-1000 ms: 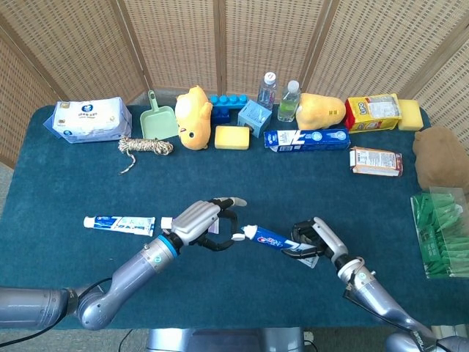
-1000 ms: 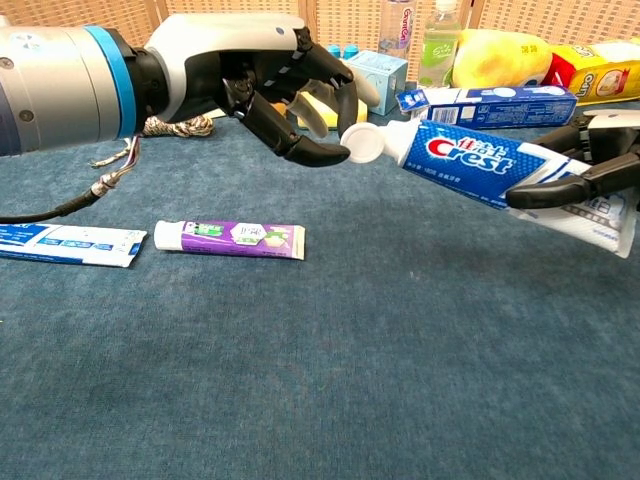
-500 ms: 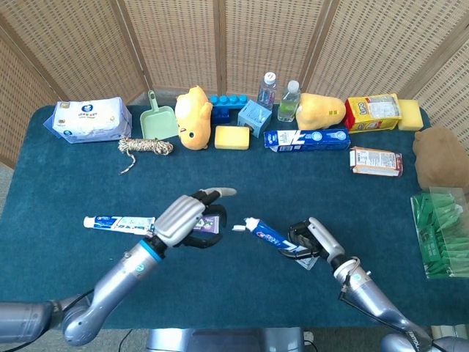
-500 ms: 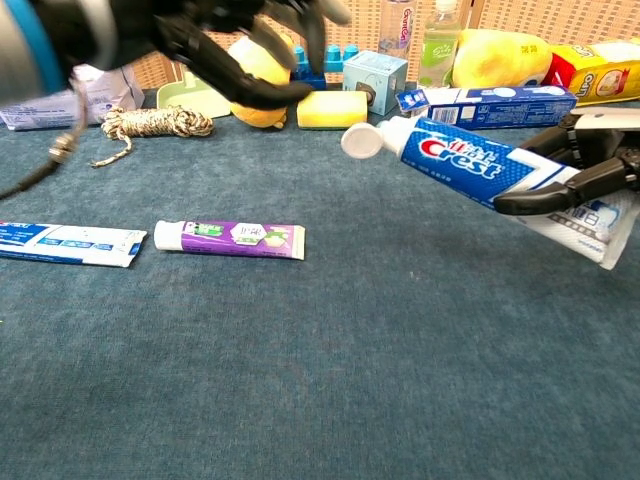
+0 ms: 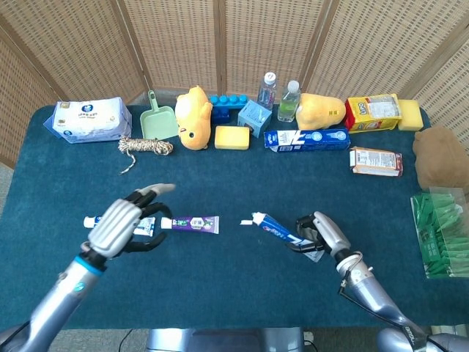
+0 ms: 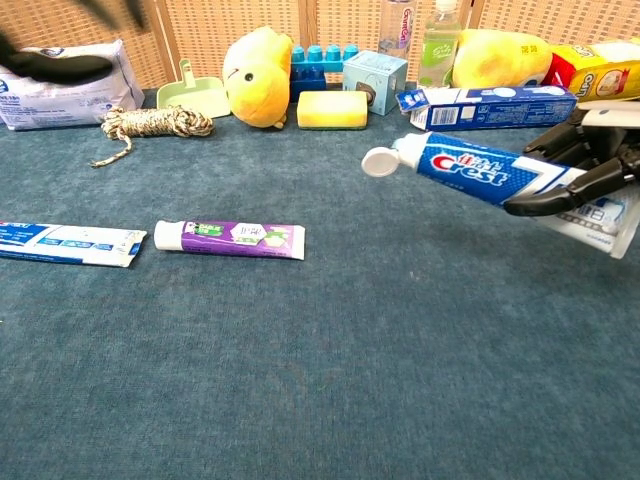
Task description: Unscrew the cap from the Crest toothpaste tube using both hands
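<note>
Right hand (image 5: 320, 233) wrapped around the rear part of the Crest tube (image 6: 478, 169), holding it clear above the table (image 5: 242, 282), cap (image 6: 380, 161) end pointing toward the purple tube (image 5: 190, 224). Dark fingers (image 6: 560, 194) clamped over and under the flat tail end, seen at the right edge of the chest view. Cap flipped open, white, hanging beside the nozzle. Right forearm (image 5: 370, 291) reaching in from the lower right corner of the head view, wrist bent so the palm faces the purple tube.

Left hand (image 5: 123, 225) hovering on the far side of the purple tube from the Crest tube, well apart from the cap. Holding nothing, fingers spread and loosely curved, one light fingertip (image 5: 164, 188) stretched out toward the back row. Palm down, over the end of the blue-and-white tube (image 5: 116, 222) lying flat just beside the purple tube. Left forearm (image 5: 55, 306) rising from the lower left corner. In the chest view only a dark blur of it (image 6: 60, 66) at the upper left, too smeared to read.

Purple tube flat on the table, between the two hands, cap end toward the left hand. Behind it, well apart: rope (image 5: 146, 147), green scoop (image 5: 157, 120), yellow plush (image 5: 193, 108), sponge (image 5: 231, 137), boxed toothpaste (image 5: 306, 138).
</note>
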Motion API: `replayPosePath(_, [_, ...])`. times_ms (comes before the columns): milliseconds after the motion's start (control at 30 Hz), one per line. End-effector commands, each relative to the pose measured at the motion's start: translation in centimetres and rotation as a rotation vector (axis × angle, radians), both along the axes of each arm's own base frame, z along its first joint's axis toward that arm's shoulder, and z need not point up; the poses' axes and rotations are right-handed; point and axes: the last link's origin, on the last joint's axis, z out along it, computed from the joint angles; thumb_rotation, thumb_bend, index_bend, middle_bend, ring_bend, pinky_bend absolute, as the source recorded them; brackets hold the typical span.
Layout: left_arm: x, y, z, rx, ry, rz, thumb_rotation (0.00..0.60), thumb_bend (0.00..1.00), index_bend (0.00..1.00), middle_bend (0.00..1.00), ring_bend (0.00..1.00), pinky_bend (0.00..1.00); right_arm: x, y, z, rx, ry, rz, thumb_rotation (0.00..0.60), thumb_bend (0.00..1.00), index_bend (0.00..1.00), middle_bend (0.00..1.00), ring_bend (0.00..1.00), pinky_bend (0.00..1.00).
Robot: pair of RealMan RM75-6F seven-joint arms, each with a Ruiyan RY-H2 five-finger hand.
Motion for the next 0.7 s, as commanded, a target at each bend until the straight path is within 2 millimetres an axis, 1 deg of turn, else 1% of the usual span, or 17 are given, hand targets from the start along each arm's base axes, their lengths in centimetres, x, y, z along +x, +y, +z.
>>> replayPosePath(33, [-2.9, -1.7, 1.7, 0.034, 0.044, 0.083, 0.600, 0.32, 0.40, 0.16, 0.14, 0.22, -0.8, -0.9, 0.3, -0.058, 0.052, -0.015, 0.600, 0.37, 0.94, 0.81, 0.79, 0.87])
replayPosePath(67, [-4.5, -2.4, 2.5, 0.058, 0.074, 0.132, 0.600, 0.32, 0.40, 0.16, 0.14, 0.22, -1.2, -1.2, 0.4, -0.076, 0.075, -0.023, 0.600, 0.37, 0.94, 0.81, 0.78, 0.86])
replayPosePath(100, [-5.4, -2.9, 2.9, 0.072, 0.085, 0.157, 0.600, 0.32, 0.39, 0.16, 0.14, 0.22, -1.3, -1.4, 0.4, -0.082, 0.082, -0.029, 0.600, 0.36, 0.94, 0.80, 0.78, 0.86])
replayPosePath(133, [-5.7, -3.1, 3.1, 0.078, 0.089, 0.167, 0.600, 0.32, 0.39, 0.16, 0.14, 0.22, -1.4, -1.4, 0.4, -0.085, 0.084, -0.032, 0.600, 0.36, 0.94, 0.80, 0.78, 0.85])
replayPosePath(200, [-7.6, -4.2, 4.0, 0.107, 0.110, 0.229, 0.600, 0.32, 0.39, 0.16, 0.14, 0.21, -1.7, -1.8, 0.4, -0.095, 0.101, -0.040, 0.600, 0.36, 0.94, 0.80, 0.77, 0.83])
replayPosePath(300, [-9.4, -5.4, 4.7, 0.132, 0.126, 0.295, 0.600, 0.32, 0.39, 0.16, 0.14, 0.21, -2.3, -2.2, 0.4, -0.115, 0.133, -0.047, 0.600, 0.35, 0.91, 0.78, 0.74, 0.78])
replayPosePath(367, [-10.3, -6.1, 5.2, 0.146, 0.130, 0.335, 0.600, 0.32, 0.38, 0.16, 0.14, 0.21, -2.5, -2.5, 0.3, -0.124, 0.149, -0.051, 0.600, 0.35, 0.88, 0.75, 0.72, 0.71])
replayPosePath(400, [-11.0, -6.6, 5.5, 0.156, 0.130, 0.368, 0.600, 0.32, 0.38, 0.16, 0.14, 0.21, -2.7, -2.6, 0.1, -0.126, 0.152, -0.054, 0.600, 0.35, 0.86, 0.74, 0.71, 0.69])
replayPosePath(500, [-12.2, -7.3, 5.9, 0.171, 0.120, 0.416, 0.600, 0.32, 0.38, 0.16, 0.14, 0.21, -3.2, -2.9, -0.2, -0.130, 0.168, -0.053, 0.600, 0.35, 0.80, 0.70, 0.66, 0.63])
replayPosePath(600, [-12.6, -7.5, 5.9, 0.172, 0.116, 0.432, 0.600, 0.32, 0.38, 0.16, 0.14, 0.21, -3.6, -3.1, -0.5, -0.131, 0.190, -0.044, 0.600, 0.35, 0.72, 0.61, 0.57, 0.50])
replayPosePath(667, [-13.0, -7.6, 5.9, 0.180, 0.111, 0.447, 0.600, 0.32, 0.37, 0.16, 0.14, 0.21, -4.2, -3.2, -0.9, -0.123, 0.207, -0.042, 0.600, 0.34, 0.61, 0.53, 0.47, 0.37])
replayPosePath(700, [-13.1, -7.6, 5.9, 0.181, 0.109, 0.448, 0.600, 0.32, 0.37, 0.16, 0.14, 0.21, -4.4, -3.2, -1.0, -0.124, 0.209, -0.040, 0.600, 0.34, 0.57, 0.49, 0.43, 0.33])
